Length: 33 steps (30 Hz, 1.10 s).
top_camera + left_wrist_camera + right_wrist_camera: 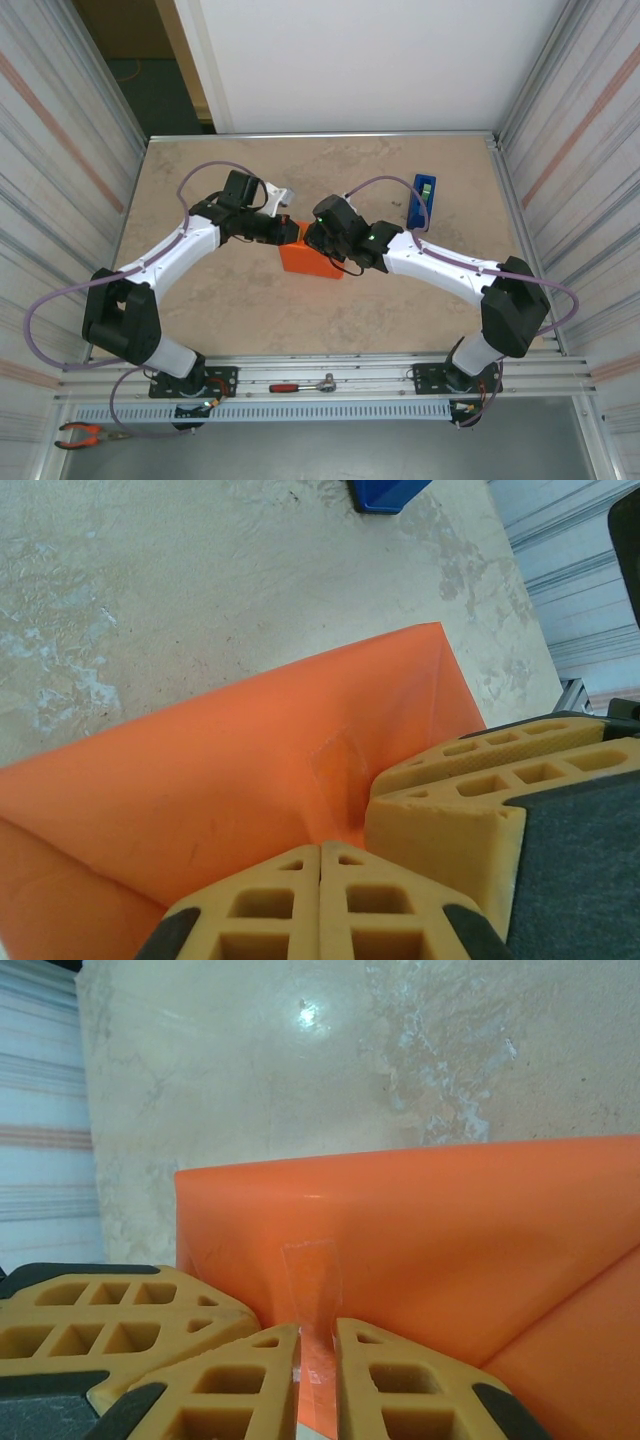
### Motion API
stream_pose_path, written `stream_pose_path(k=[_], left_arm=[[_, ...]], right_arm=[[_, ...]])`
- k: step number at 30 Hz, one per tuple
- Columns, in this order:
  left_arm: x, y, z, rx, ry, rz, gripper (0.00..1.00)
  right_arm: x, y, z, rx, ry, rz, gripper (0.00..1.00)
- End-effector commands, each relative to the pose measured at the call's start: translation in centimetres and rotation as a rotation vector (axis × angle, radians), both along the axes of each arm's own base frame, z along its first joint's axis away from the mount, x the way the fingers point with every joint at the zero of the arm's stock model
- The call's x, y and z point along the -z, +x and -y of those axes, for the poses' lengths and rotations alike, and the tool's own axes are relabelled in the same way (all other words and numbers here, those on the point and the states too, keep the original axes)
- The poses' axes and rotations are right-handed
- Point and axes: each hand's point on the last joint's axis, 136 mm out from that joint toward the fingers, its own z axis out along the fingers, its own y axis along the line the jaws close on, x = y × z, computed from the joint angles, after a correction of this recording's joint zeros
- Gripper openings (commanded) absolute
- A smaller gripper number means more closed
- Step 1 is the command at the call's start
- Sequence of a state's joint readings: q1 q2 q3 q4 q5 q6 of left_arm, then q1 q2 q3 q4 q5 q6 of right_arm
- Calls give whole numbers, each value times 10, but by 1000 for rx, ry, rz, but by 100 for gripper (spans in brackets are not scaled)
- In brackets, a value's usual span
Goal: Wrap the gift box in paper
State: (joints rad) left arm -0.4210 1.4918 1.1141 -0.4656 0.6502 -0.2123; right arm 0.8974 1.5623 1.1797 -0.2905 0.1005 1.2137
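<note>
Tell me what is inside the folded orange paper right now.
The orange paper is folded shut into a box shape, a clear tape strip across its seam. Whatever is inside, presumably the gift box, is fully covered and cannot be seen.

- I'm watching the paper (312,262) lying mid-table (200,300), with the left gripper (291,232) and right gripper (311,240) sitting side by side over its far edge.
- The tape dispenser (422,200) is resting behind-right, well apart.
</note>
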Motion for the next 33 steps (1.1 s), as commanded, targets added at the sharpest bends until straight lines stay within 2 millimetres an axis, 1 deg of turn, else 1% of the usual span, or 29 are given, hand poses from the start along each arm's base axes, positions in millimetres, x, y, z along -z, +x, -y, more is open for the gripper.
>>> stream_pose_path(k=[1, 12, 19, 33], left_arm=[[23, -10, -13, -16, 73, -46, 0], [24, -11, -14, -16, 77, -51, 0], [25, -11, -14, -13, 76, -50, 0], [27, -13, -14, -9, 74, -53, 0]], right_arm=[[46, -27, 11, -90, -145, -105, 18], [46, -27, 9, -109, -155, -103, 24], [44, -27, 10, -100, -154, -104, 35], [39, -26, 10, -97, -147, -93, 42]])
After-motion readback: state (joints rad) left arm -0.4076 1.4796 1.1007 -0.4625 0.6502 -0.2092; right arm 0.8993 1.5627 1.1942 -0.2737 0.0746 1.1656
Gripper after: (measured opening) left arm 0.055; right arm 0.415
